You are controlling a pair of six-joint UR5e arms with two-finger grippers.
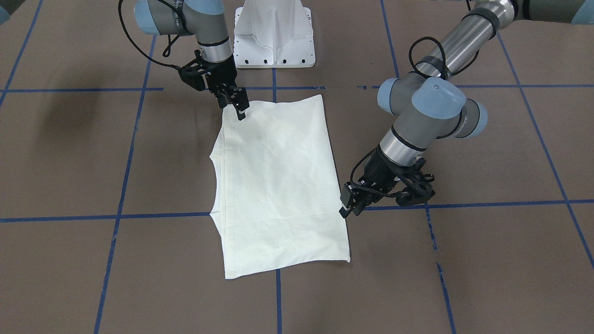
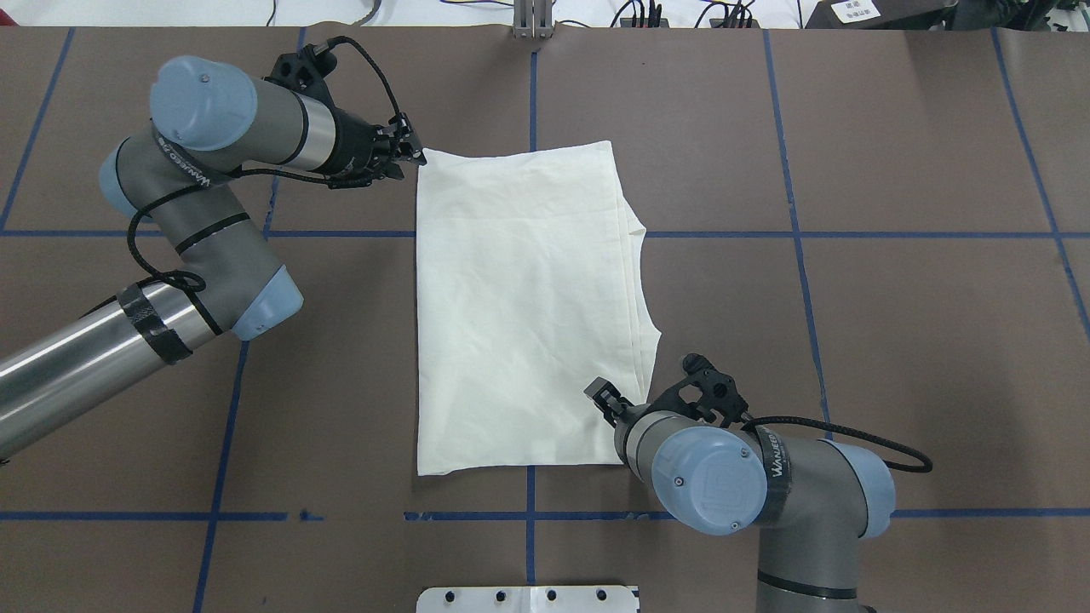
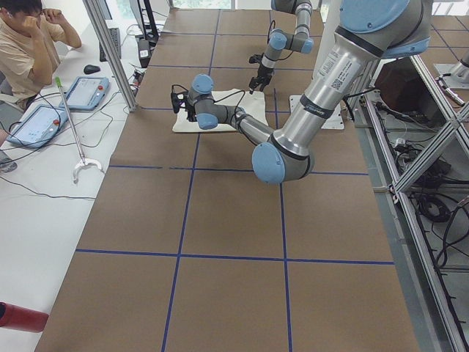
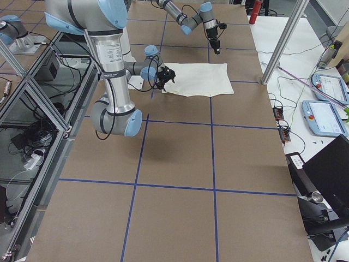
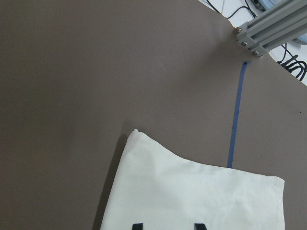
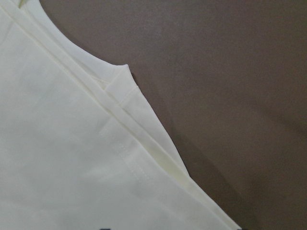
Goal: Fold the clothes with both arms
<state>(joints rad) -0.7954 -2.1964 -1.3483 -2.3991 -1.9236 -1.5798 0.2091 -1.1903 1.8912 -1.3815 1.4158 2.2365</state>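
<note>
Shirt lies mid-worktop, already a plain rectangle; one more fold probably remains. Left fingers stand apart at its corner. The right fingers are apart, too.

Two fixed cameras look steeply down from opposite long sides of the brown table, sharing the folded cream shirt.

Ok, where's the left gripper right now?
In the overhead view, the left gripper is at the far left corner of the shirt.
</note>
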